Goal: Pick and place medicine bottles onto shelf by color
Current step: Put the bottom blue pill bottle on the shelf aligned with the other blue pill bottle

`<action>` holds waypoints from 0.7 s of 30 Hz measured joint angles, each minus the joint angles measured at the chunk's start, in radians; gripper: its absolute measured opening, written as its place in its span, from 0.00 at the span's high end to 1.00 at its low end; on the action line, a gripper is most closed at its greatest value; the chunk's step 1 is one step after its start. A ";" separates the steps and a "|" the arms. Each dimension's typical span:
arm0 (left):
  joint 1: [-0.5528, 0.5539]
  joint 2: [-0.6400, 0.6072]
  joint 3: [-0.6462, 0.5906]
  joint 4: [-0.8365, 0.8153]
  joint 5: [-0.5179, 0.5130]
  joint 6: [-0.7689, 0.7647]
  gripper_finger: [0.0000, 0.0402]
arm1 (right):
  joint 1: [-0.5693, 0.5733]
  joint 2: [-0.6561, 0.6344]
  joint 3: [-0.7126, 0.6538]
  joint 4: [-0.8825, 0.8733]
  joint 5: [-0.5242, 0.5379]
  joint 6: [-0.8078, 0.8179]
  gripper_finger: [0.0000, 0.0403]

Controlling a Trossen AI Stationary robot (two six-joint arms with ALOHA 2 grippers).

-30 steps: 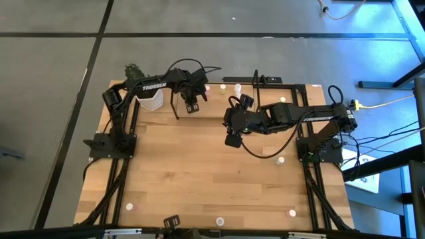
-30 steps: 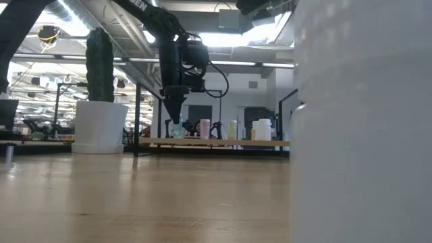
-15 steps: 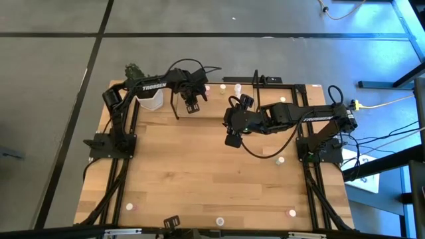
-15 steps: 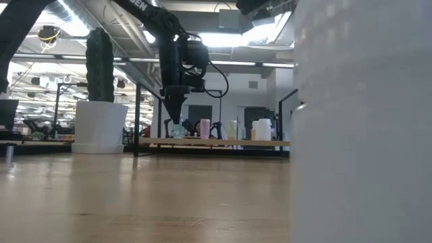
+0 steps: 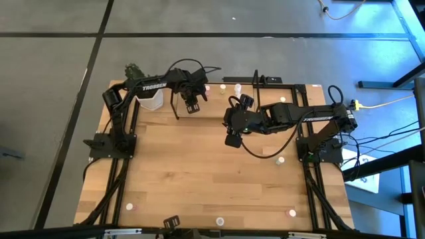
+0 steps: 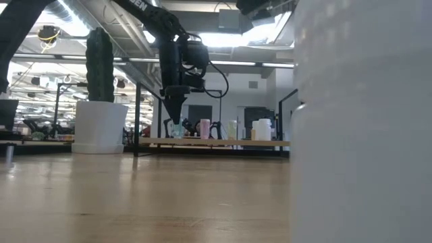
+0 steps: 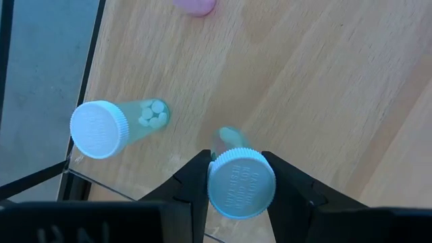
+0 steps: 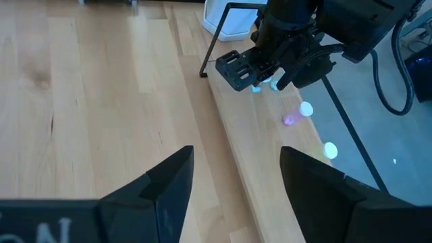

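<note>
My left gripper stands over the left end of the shelf, fingers pointing down, shut on a medicine bottle with a white top. The same gripper shows in the low view. Another bottle with a pale top stands on the shelf floor close beside it, and a pink one stands farther along. My right gripper is open and empty, above the bare table in front of the shelf. My left gripper pinches the bottle's round cap between its two fingers, one on each side. The fingers come from above, pointing down. The bottle hangs upright below them, its lower end at the shelf's wooden floor; whether it touches the floor I cannot tell.
A white cactus pot stands left of the shelf. More bottles stand on the shelf and loose on the table at the right and near edge. One bottle fills the right of the low view.
</note>
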State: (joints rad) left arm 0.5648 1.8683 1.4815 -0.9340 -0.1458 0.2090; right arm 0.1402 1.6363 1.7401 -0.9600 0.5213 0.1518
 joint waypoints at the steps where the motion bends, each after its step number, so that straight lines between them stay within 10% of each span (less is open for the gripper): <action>1: 0.000 0.000 0.000 0.000 0.000 -0.001 0.72 | 0.000 0.000 0.000 0.000 0.000 -0.001 0.45; 21: 0.000 0.000 -0.001 0.000 0.002 0.035 0.72 | 0.000 0.000 0.000 0.000 0.000 -0.001 0.45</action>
State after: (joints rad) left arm 0.5648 1.8687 1.4803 -0.9337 -0.1436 0.2436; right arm 0.1402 1.6363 1.7401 -0.9600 0.5213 0.1509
